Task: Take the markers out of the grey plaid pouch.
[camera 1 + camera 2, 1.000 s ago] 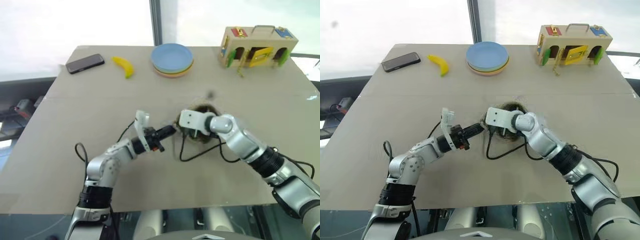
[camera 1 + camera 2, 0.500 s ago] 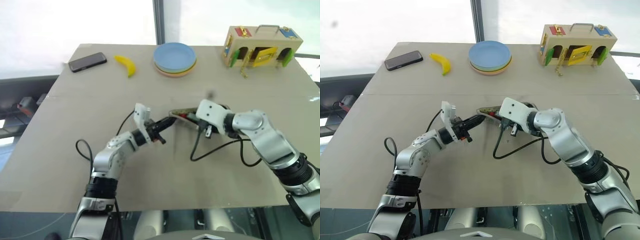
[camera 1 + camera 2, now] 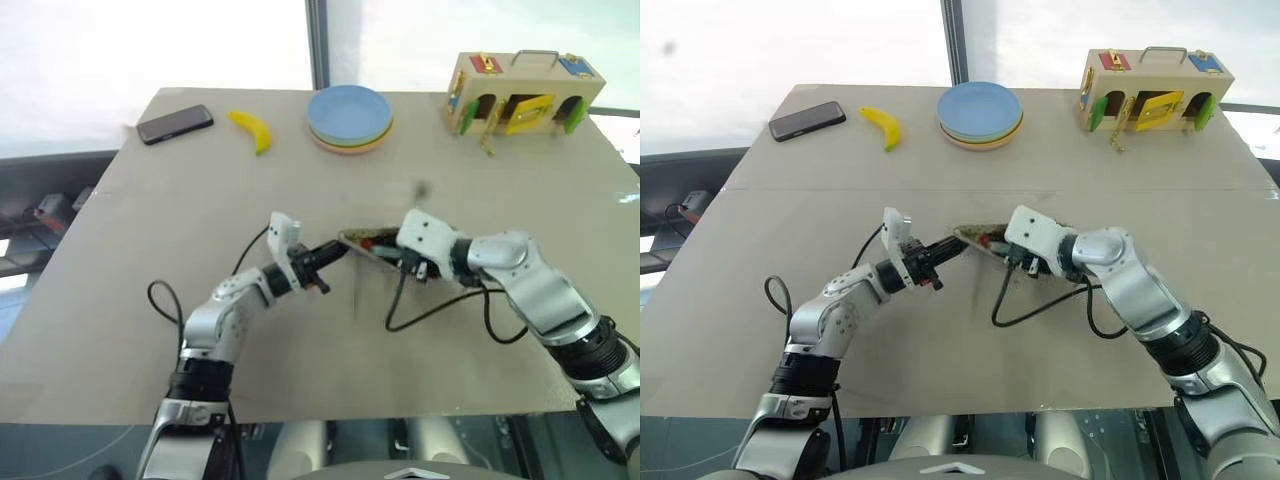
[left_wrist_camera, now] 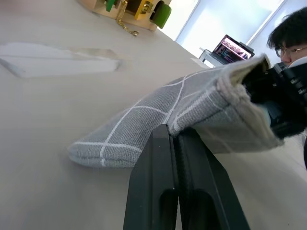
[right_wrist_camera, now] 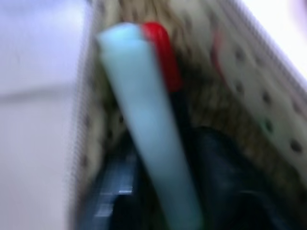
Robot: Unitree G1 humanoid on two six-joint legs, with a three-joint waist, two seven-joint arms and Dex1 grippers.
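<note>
Clamping at the left gripper (image 4: pixel 175 139), black fingers (image 4: pixel 158 167) pressed together and pinching a fold of the grey plaid pouch (image 4: pixel 144 124). Holding that pouch at centre frame in the head views, its mouth turning toward the right gripper (image 3: pixel 405 262). Reaching into the pouch mouth at the right gripper, coming from the right of the frame; not showing clearly whether clenched or released, so cannot tell. Lying side by side inside the pouch against the dotted tan lining in the right wrist view: the markers, namely the light green marker (image 5: pixel 148 120) in front and the red marker (image 5: pixel 160 48) behind it, touching. Showing as a red speck at the pouch opening in the head views. Resting on the table (image 3: pixel 200 200), well apart along the upper edge: black phone (image 3: pixel 175 124) at upper left, banana (image 3: pixel 248 131) beside it, stacked plates (image 3: pixel 349 118) at top centre, wooden latch box (image 3: pixel 520 92) at upper right. Sitting at the upper right of the left wrist view: a person (image 4: pixel 290 33) and a laptop (image 4: pixel 232 48).
</note>
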